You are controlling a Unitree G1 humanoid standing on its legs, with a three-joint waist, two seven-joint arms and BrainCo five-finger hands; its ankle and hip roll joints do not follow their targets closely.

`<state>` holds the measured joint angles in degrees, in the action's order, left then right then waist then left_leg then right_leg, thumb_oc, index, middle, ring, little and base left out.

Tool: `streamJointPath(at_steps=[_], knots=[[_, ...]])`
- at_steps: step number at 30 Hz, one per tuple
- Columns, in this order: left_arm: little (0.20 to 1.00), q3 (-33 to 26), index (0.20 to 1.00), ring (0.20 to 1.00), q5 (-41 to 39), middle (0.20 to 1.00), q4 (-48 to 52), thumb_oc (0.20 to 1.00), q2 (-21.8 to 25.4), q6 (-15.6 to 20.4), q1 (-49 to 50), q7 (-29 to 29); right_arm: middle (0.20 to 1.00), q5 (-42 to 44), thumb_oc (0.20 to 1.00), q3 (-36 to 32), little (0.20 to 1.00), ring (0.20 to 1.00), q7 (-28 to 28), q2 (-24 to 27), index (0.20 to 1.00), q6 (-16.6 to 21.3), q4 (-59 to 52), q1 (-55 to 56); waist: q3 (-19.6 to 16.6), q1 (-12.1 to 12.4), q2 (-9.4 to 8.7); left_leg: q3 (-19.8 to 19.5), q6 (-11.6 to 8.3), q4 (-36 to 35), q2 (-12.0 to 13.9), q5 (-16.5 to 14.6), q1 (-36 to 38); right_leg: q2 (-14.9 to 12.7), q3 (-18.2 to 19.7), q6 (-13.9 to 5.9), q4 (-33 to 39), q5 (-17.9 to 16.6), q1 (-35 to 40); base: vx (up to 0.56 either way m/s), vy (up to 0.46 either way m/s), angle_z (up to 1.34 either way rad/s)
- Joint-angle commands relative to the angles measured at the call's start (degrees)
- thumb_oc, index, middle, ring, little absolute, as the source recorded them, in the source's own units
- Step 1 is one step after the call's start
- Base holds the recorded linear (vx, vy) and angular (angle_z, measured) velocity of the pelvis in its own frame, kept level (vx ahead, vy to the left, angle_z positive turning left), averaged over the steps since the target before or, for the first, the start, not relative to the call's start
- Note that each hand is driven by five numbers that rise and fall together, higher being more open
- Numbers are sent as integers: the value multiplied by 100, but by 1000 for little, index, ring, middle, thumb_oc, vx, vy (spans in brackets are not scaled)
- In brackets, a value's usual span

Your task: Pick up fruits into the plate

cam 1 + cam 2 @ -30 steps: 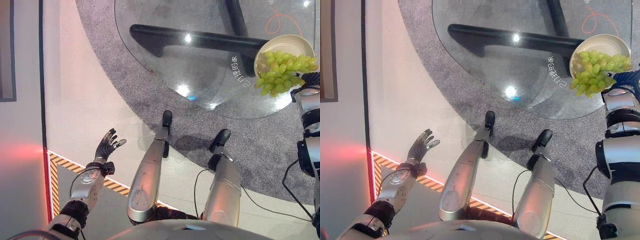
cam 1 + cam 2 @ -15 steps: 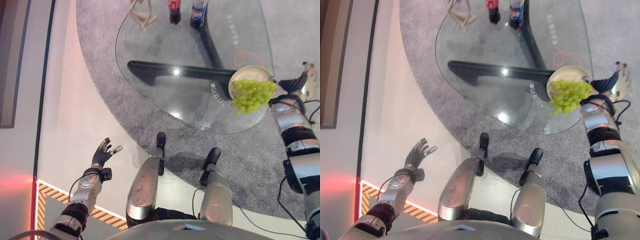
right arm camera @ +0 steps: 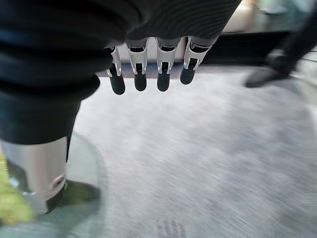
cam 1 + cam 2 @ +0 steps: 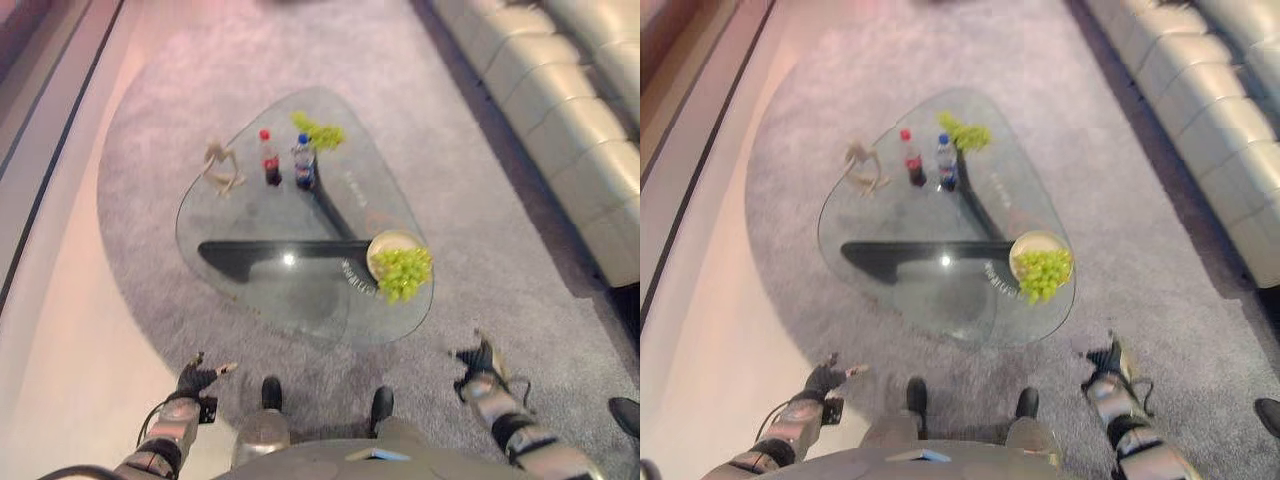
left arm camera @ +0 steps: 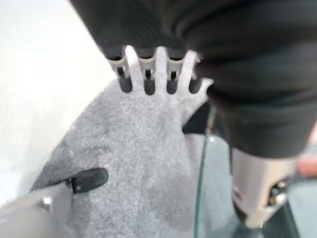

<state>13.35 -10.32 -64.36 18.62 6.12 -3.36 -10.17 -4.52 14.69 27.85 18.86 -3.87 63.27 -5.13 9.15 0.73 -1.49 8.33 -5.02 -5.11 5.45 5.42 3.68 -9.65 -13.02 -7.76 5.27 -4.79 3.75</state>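
Left eye view: glass table (image 4: 260,300) on a grey rug (image 4: 150,150), sofa (image 4: 580,130) along the right. Plate (image 4: 385,245) near the table's right edge, piled with green grapes (image 4: 403,272) spilling over its near rim. Second grape bunch (image 4: 318,132) at the far edge, just beside two bottles (image 4: 285,160); pale figurine (image 4: 220,168) to their left. Left hand (image 4: 198,378) low by the rug's edge, fingers straight and spread, holding nothing. Right hand (image 4: 478,358) low on the right, off the table, fingers straight in its wrist view, likewise empty. Person's shoe (image 4: 625,415) at the lower right.

Likely step in hand: fetching the far bunch. Best reached from closer in, well apart as it is from both hands. Approach from above, clear of the bottles; close around the stem cluster rather than loose berries. Set down on the plate's bare far side, away from the overhang.
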Motion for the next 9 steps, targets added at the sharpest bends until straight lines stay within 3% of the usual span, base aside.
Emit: streamJointPath(at_steps=[1, 4, 6, 9], knots=[[1000, 193, 1000, 1000, 552, 1000, -402, 1000, -55, -242, -414, 13, 1000, -32, 1000, 86, 1000, 1000, -367, 165, 1000, -23, 251, -338, 12, -28, 133, 44, 100, 224, 8, -647, -89, 18, -106, 5, -549, 556, -93, 52, 13, -7], [1000, 155, 1000, 1000, 505, 1000, -492, 1000, -75, -499, -429, 157, 1000, 123, 1000, 45, 1000, 1000, -1130, 89, 1000, -306, 537, -248, -46, -64, 140, 63, 104, 255, 23, -695, -6, 12, -86, 12, -539, 590, -8, 42, 6, -9], [1000, 4, 1000, 1000, 555, 1000, -677, 1000, -113, -732, -391, 283, 1000, 337, 1000, -40, 1000, 1000, -1812, -23, 1000, -863, 964, -203, -130, -53, 135, 56, 106, 257, 42, -734, 108, 21, -84, 25, -524, 630, 108, 74, -10, -11], [1000, -72, 1000, 1000, 812, 1000, -912, 1000, -156, -905, -351, 385, 1000, 249, 1000, -124, 1000, 1000, -2070, -89, 1000, -1004, 1394, -198, -239, -20, 129, 38, 101, 255, 70, -774, 255, 34, -100, 42, -503, 667, 259, 87, -22, -7]])
